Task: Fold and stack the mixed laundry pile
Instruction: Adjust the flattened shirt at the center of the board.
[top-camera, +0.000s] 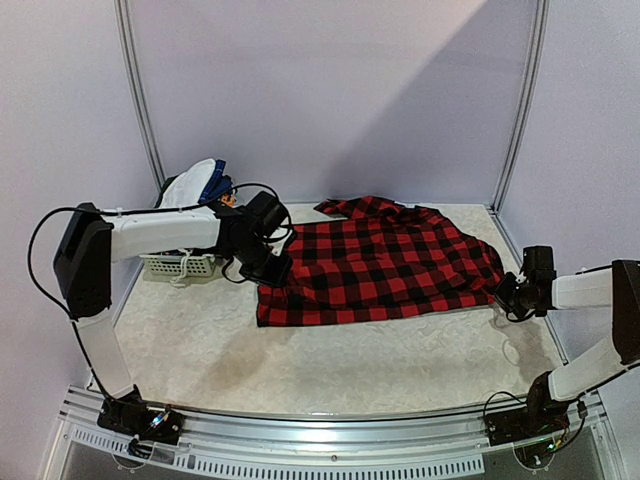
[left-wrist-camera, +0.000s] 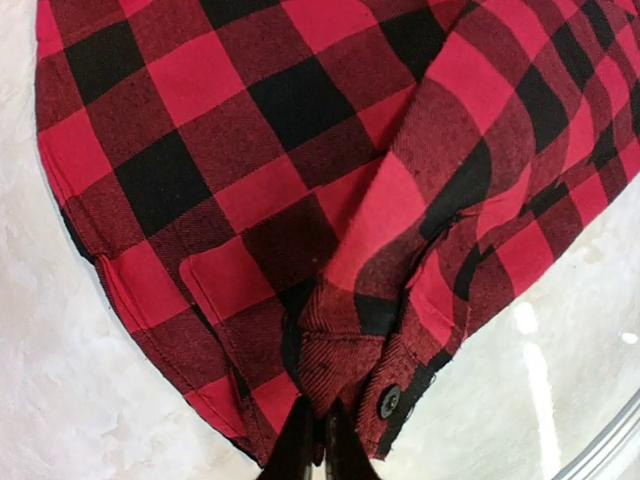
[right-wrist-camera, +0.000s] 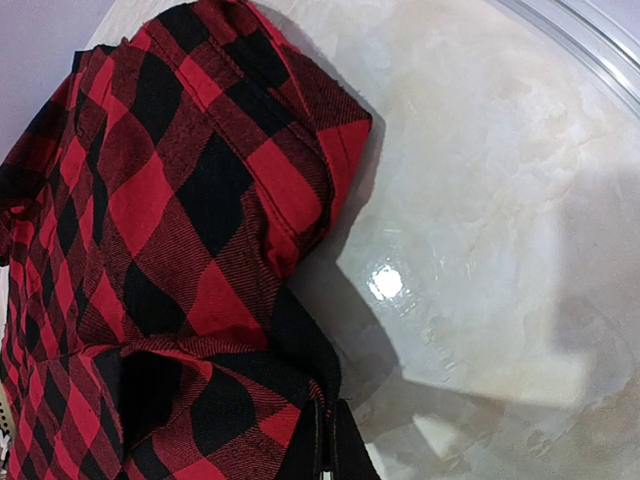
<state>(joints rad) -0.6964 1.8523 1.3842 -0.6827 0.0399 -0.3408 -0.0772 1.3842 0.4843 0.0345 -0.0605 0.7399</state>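
Note:
The red-and-black plaid shirt (top-camera: 380, 265) lies spread out in the middle of the table. My left gripper (top-camera: 272, 268) is at its left edge, jaws pinched on a fold of the hem (left-wrist-camera: 340, 350) beside a black button (left-wrist-camera: 389, 402). Between the left fingertips (left-wrist-camera: 322, 440) the cloth is bunched. My right gripper (top-camera: 507, 295) is at the shirt's right edge. Its jaws (right-wrist-camera: 328, 440) are shut on a dark fold of the plaid shirt (right-wrist-camera: 180, 250). A white garment (top-camera: 190, 187) and a blue cloth (top-camera: 215, 183) lie heaped at the back left.
A small white lattice basket (top-camera: 180, 264) stands at the back left under the heaped garments, partly behind my left arm. Metal corner posts (top-camera: 140, 100) and purple walls close in the table. A metal rail (top-camera: 330, 445) runs along the near edge.

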